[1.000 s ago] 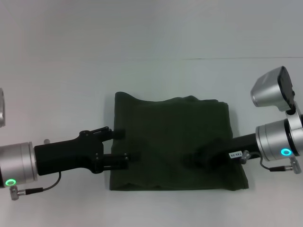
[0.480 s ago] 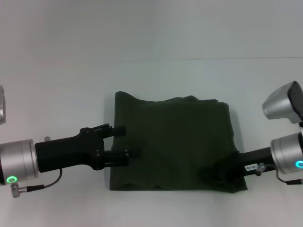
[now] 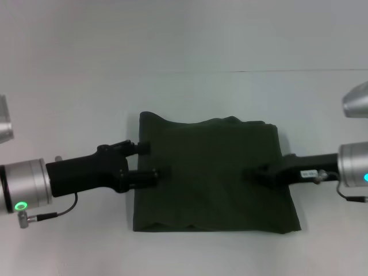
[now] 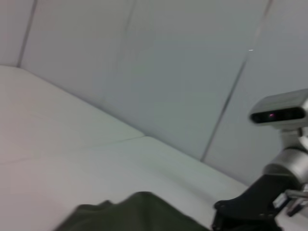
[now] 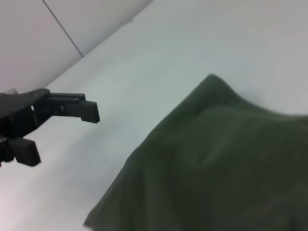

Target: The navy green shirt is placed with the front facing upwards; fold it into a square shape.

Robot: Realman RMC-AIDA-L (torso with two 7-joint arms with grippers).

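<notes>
A white table (image 3: 190, 92) fills the head view, with a pale wall behind it. On the left, the left arm reaches in from the edge, a silver cuff with a green ring light, then a black body ending in the left gripper (image 3: 152, 160). Its two black fingers are spread apart with a clear gap between them, holding nothing; the tips sit over the left edge of the cloth, one near the upper left part and one a little farther in. Whether they touch the fabric cannot be told.

In the middle of the table lies the navy green shirt (image 3: 213, 172), folded into a roughly square, flat block. Only plain dark green cloth shows on top. Its upper edge is slightly wavy, with a raised corner at the upper left, and the lower edge is nearly straight.

On the right, the right arm comes in from the edge, silver cuff with a blue-green light, a white label on the black body. The right gripper (image 3: 256, 172) lies over the right half of the shirt; its fingers blend into the dark cloth, so I cannot tell whether they are apart or together
</notes>
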